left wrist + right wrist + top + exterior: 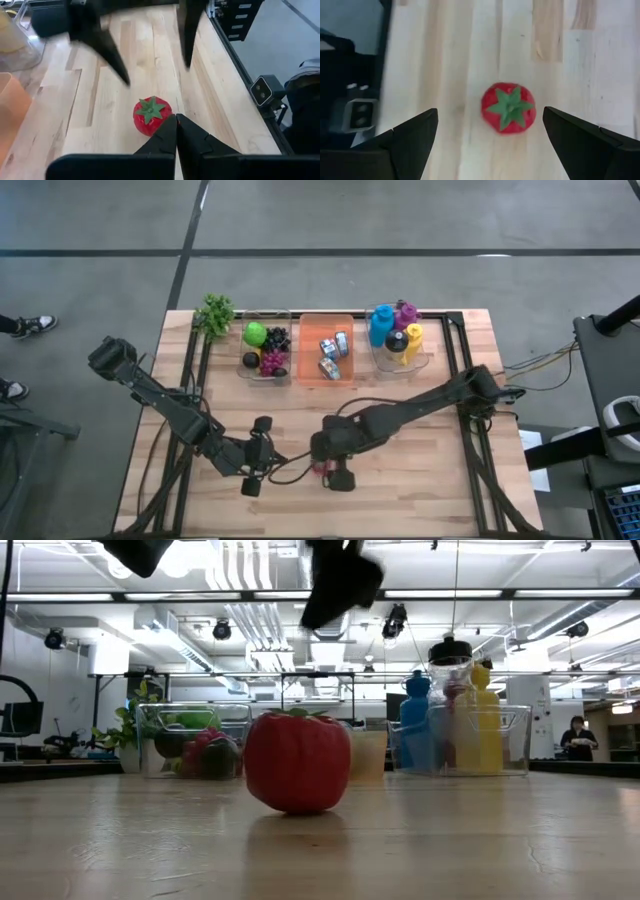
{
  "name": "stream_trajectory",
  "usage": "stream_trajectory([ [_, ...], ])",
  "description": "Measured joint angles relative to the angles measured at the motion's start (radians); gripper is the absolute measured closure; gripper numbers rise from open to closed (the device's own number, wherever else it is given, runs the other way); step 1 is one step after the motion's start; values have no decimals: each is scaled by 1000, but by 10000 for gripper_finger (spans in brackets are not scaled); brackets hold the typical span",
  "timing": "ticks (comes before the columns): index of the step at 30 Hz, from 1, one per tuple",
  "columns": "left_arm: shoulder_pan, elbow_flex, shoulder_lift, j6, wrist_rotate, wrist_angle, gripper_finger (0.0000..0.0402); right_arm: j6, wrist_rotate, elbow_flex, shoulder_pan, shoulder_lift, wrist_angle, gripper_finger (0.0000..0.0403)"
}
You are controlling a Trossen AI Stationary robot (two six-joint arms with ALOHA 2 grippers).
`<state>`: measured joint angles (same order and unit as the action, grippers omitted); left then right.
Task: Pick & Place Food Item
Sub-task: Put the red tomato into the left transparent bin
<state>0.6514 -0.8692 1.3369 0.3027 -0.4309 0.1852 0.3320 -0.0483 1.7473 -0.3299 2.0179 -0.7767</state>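
While your right tool (487,142) hangs spread wide straight over the red tomato (508,108) sitting alone on the worktop (420,470), with your left tool (176,131) pressed together just beside it, the right arm is nearer to drop down

Along the far edge of my wooden surface (420,470) sits a small green plant (215,313) at the left corner. Next to it I see a clear bin (266,350) holding a green fruit, dark grapes and reddish pieces. An orange bin (327,348) of small wrapped items stands in the middle, and a clear bin of bottles (398,338) (blue, yellow, magenta, one black-capped) sits to the right. A person (579,739) stands far back in the room.
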Motion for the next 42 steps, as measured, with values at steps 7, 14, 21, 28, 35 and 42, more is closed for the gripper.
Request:
stream_trajectory([
  [7,1,0,0,60,0,19,394,1,48,-3,-35,-147,-142,44],
  [14,4,0,0,91,-22,45,394,56,168,-3,-110,-302,-182,44],
  [21,2,0,0,85,-23,25,394,54,317,-2,-229,-397,-162,44],
  [28,-3,0,0,90,-22,15,394,61,340,-3,-330,-403,-159,44],
  [35,-8,0,0,82,-133,4,378,61,340,-4,-412,-380,-154,44],
  [42,-8,0,2,44,-127,-12,334,117,415,-7,-457,-382,-152,44],
])
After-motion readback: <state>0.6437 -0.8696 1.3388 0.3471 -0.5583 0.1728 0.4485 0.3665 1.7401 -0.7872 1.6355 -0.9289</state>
